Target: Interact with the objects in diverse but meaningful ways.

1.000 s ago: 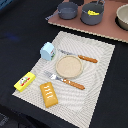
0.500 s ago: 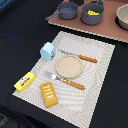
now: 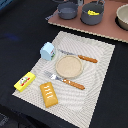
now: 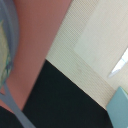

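Note:
On the striped placemat (image 3: 95, 60) lie a small white and blue carton (image 3: 48, 51), a yellow red-labelled box (image 3: 24, 81) and an orange-brown scored bread block (image 3: 48, 94). At the back, on a pinkish board (image 3: 75, 24), stand a grey saucepan (image 3: 67, 10) and a second grey pot (image 3: 93, 13) holding a yellow cheese piece (image 3: 92, 11). The wrist view shows a blurred grey pot rim (image 4: 14, 45), the board (image 4: 42, 30), the placemat (image 4: 95, 45) and a corner of the carton (image 4: 120, 107). No gripper shows in either view.
A round tan plate (image 3: 69, 66) sits mid-placemat, between an orange-handled knife (image 3: 81, 58) and fork (image 3: 66, 80). A pale bowl (image 3: 123, 17) stands at the back on the exterior view's right. Black tabletop (image 3: 20, 35) surrounds the placemat.

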